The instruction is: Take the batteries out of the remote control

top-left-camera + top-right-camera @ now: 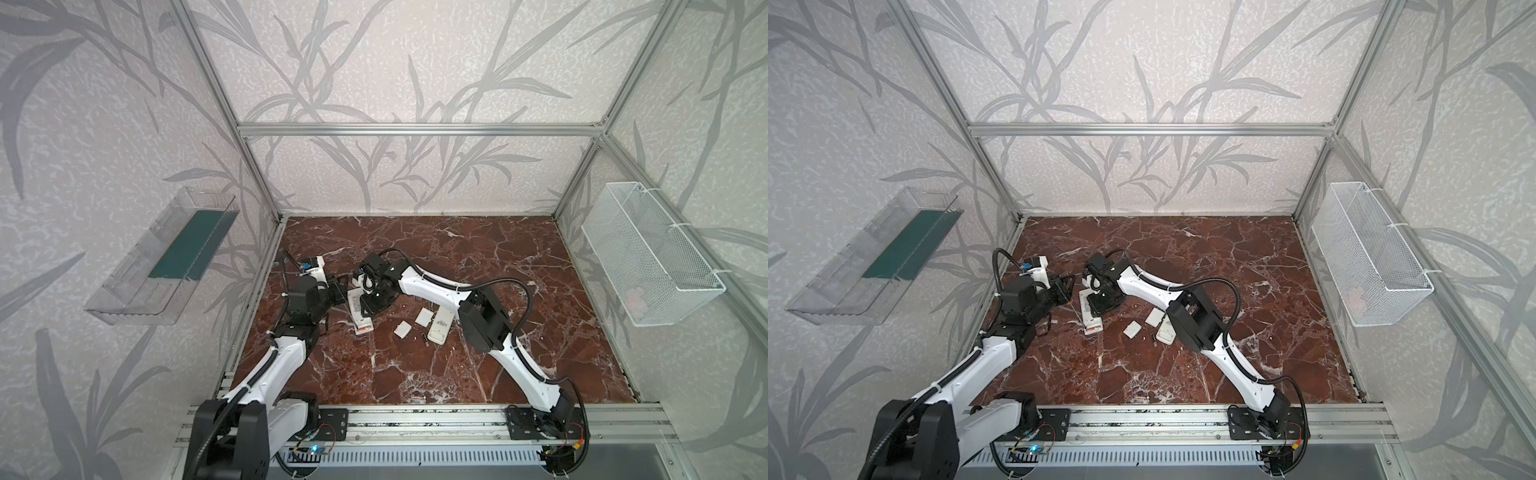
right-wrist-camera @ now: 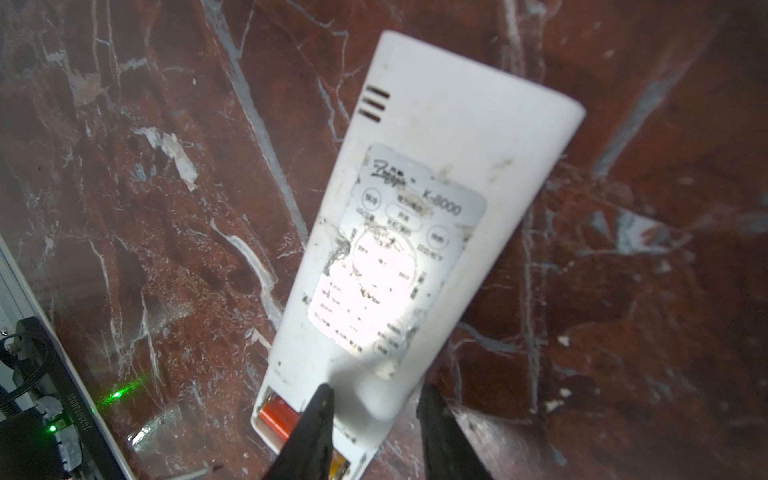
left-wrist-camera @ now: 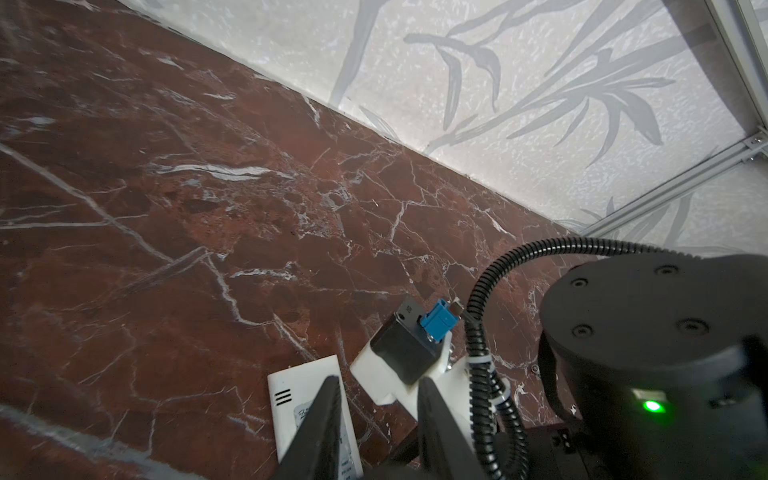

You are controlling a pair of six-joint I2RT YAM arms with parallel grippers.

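Observation:
The white remote control (image 2: 419, 216) lies back up on the marble, in both top views left of centre (image 1: 356, 307). Its compartment is uncovered, and an orange battery (image 2: 276, 415) sits in one slot. My right gripper (image 2: 376, 388) is open: one finger lies over the remote beside the compartment, the other just off its long edge. My left gripper (image 3: 378, 382) is by the remote's far end. It appears shut on a screwdriver whose thin shaft (image 1: 1076, 313) runs toward the compartment, tip (image 2: 203, 471) close to it. A small dark battery (image 1: 425, 338) lies loose on the table.
A second white remote (image 1: 439, 327) and two flat white covers (image 1: 424, 316) (image 1: 403, 330) lie under the right arm's forearm. A wire basket (image 1: 648, 257) hangs on the right wall and a clear tray (image 1: 158, 266) on the left wall.

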